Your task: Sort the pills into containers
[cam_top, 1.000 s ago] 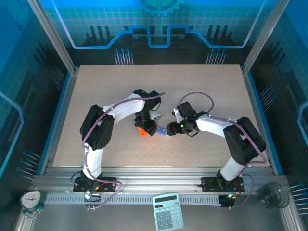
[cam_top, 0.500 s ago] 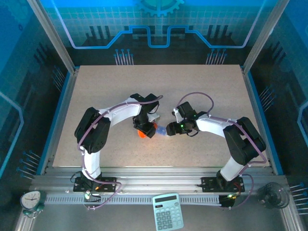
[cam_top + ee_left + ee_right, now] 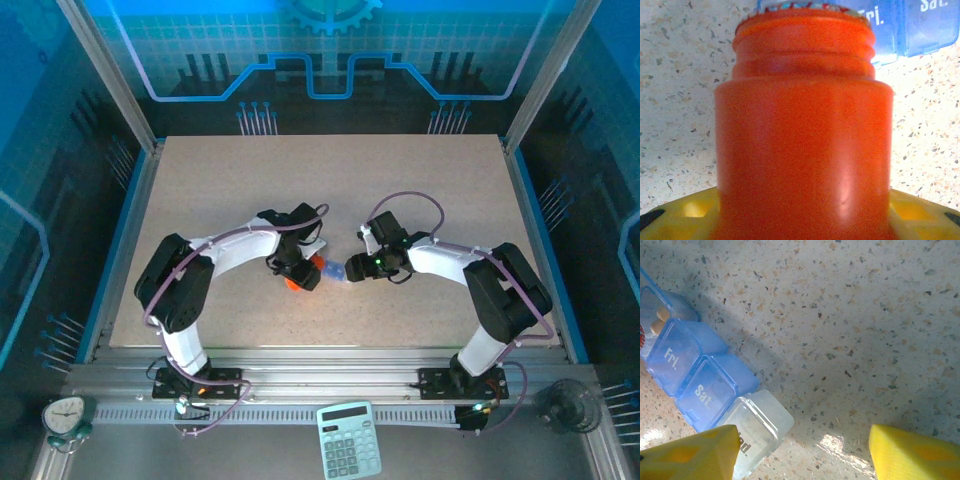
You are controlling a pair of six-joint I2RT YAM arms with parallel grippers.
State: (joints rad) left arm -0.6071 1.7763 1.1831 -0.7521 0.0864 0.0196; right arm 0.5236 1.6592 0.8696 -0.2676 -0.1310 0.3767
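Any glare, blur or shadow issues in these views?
Left wrist: orange bottle too close, soft-edged; table washed out to its right. Right wrist: pill box lettering sharp, glare patch on table, diagonal shadow. Top external: even light, blue-tinted surroundings.

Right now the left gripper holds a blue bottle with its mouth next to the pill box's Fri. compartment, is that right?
No: the bottle is orange, not blue, as the left wrist view shows. The rest stands: the left gripper holds it with its mouth next to the Fri. compartment of the pill box.
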